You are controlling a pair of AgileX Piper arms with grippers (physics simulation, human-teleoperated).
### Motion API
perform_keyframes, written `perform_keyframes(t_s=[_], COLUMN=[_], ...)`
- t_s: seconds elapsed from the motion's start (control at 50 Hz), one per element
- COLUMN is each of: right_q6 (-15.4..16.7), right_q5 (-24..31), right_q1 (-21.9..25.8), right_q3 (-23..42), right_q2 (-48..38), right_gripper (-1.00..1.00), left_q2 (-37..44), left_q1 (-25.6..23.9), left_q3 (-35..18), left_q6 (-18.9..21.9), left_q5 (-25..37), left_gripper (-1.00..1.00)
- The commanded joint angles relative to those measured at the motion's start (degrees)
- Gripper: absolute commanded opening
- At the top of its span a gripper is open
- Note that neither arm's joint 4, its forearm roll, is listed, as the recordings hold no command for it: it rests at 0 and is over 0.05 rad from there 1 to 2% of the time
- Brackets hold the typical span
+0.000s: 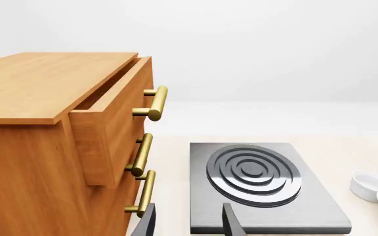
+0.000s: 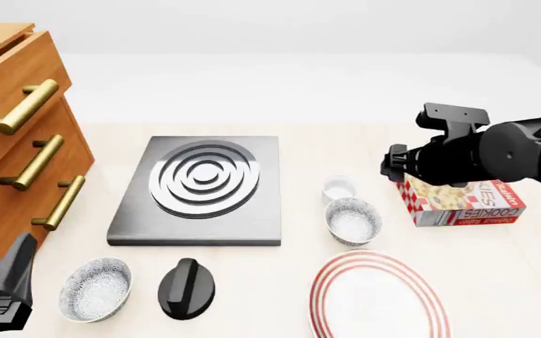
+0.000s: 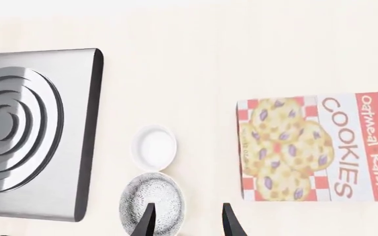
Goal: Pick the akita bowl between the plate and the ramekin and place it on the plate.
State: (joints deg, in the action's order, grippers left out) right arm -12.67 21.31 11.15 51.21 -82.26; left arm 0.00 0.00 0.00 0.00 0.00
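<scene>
Currently the akita bowl stands upright on the table, between the ramekin just beyond it and the plate on its near side. The bowl appears to touch the ramekin and lies just clear of the plate's ringed rim; nothing grips it.

The right gripper hangs above the table with its fingers parted and nothing between them. In the right wrist view one fingertip overlaps the bowl's rim (contact cannot be confirmed). The right arm passes over the cookie box, which lies flat to the right of the bowl.

The left gripper sits near the drawer cabinet, fingers apart and empty.

A second patterned bowl stands front left, beside a black knob, in front of the hob plate.
</scene>
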Motion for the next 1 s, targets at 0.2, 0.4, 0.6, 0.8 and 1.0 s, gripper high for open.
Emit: perform_keyframes(t_s=[0.2,0.4,0.6,0.8,1.0], right_q6=[-0.55,-0.23,0.23,-0.48,-1.00], right_q5=[-3.78,-6.44,-7.15,-9.00,-10.53], right_q1=[1.12,1.43,1.93,2.73,3.79], right_q3=[-3.13,-4.98,-4.80,-5.37,-5.99], right_q2=[-2.92,-5.48,-7.15,-9.70,-11.67], right_gripper=[1.00,1.00,1.00,1.00,1.00], left_q2=[0.00,0.00,0.00,0.00,0.00], left_q1=[0.00,0.00,0.00,0.00,0.00], left_q3=[0.00,0.00,0.00,0.00,0.00], left_q6=[0.00,0.00,0.00,0.00,0.00], left_q5=[0.00,0.00,0.00,0.00,0.00], left_gripper=[1.00,1.00,1.00,1.00,1.00])
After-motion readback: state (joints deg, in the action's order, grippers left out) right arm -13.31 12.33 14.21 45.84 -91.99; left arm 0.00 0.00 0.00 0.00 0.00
